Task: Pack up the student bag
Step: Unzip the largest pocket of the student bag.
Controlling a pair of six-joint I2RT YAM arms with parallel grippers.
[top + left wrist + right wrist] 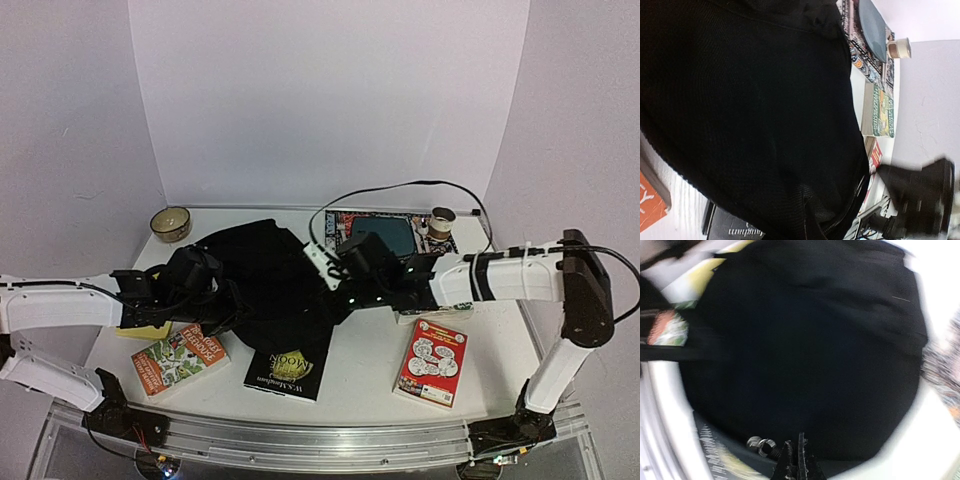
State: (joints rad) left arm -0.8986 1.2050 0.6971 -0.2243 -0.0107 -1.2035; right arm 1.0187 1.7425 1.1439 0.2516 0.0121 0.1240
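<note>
Pos: student bag (262,275) lies slumped at centre of bench (355,390), between the two arms.

L end effector (225,300) sits at the bag's left edge, fingers apart. Cannot tell whether fabric is pinched: L wrist view is nearly all black cloth.

R end effector (335,303) sits at the bag's right edge. In R wrist view its fingers are pressed together at the near rim of the cloth, w/ a metal zip pull (760,444) just beside them. Grip on fabric unclear (view blurred).

Edges:
- Bag's near edge overlaps the top of the black book (288,368).
- Green-orange book (180,360) front-L, just beside the black book.
- Red book (432,362) front-R, apart from the bag.
- Yellow item (145,330) under the L arm.
- Bowl (171,224) in back-L corner, apart from the bag.
- Tablet (385,232) back-R, near the bag's far-right edge.

Open room: bare bench between the black and red books, plus a strip along the front edge.
</note>
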